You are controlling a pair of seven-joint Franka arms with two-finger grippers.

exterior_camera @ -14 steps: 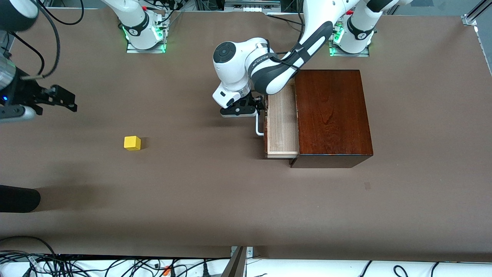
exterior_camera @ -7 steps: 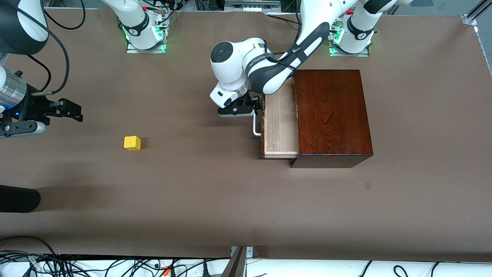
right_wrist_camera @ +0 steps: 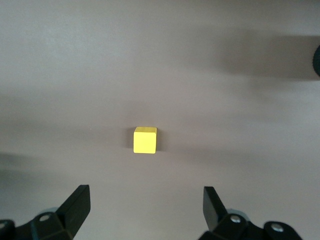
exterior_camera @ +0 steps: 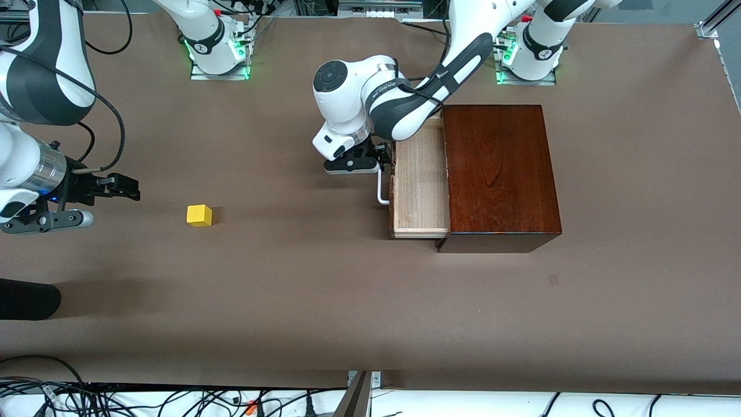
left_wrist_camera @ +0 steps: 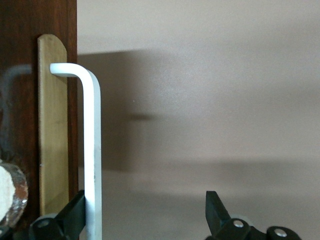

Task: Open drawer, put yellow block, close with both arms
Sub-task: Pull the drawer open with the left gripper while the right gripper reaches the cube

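Note:
The drawer [exterior_camera: 419, 185] stands partly pulled out of the dark mahogany box [exterior_camera: 498, 168], its pale tray empty. My left gripper [exterior_camera: 385, 159] is open at the white handle [exterior_camera: 380, 194]. In the left wrist view the handle [left_wrist_camera: 92, 150] lies against one finger [left_wrist_camera: 75, 212], with the gripper [left_wrist_camera: 147, 210] spread wide beside the dark drawer front [left_wrist_camera: 20, 50]. The yellow block [exterior_camera: 199, 215] sits on the table toward the right arm's end. My right gripper [exterior_camera: 128, 188] is open and empty high in the air, still well away from it. In the right wrist view the block [right_wrist_camera: 145, 140] lies ahead of the gripper [right_wrist_camera: 145, 202].
A black rounded object [exterior_camera: 29, 298] lies at the table's edge at the right arm's end, nearer the front camera than the block. Cables [exterior_camera: 116, 399] run along the front edge. The brown table [exterior_camera: 289, 278] is bare between block and drawer.
The drawer has slid farther out of the box with my left gripper at its handle. My right gripper has moved closer to the yellow block.

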